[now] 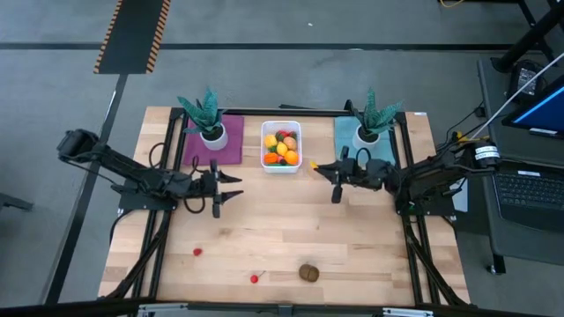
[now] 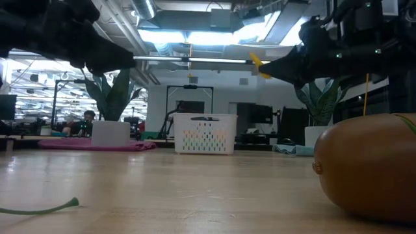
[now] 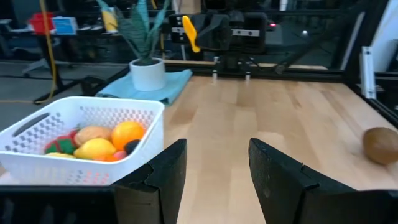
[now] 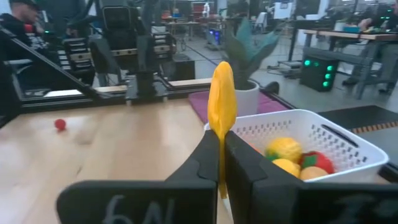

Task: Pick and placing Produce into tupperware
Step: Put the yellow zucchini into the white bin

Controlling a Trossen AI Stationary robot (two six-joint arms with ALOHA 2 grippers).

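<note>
- Yellow toy banana (image 4: 222, 99), thin and curved, is pinched upright between the closed fingers of the right gripper (image 1: 319, 166), which hangs just right of the white perforated plastic tub (image 1: 281, 164) at the table's far middle.
- Step in hand, as I judge it: carrying this piece to the tub. Next it calls for a short shift left until the banana is over the opening, then a release.
- Left gripper (image 1: 231, 188) waits left of the tub, its fingers parted and holding nothing.
- Count in the tub: at least six pieces show, among them a lemon, oranges and red ones; an exact count I cannot give.
- Left on the wooden table (image 1: 370, 255), near edge: one brown kiwi (image 1: 308, 272), one red strawberry (image 1: 197, 251), one red cherry (image 1: 255, 278).
- Two teal spiky plants in white pots (image 1: 212, 134) flank the tub.
</note>
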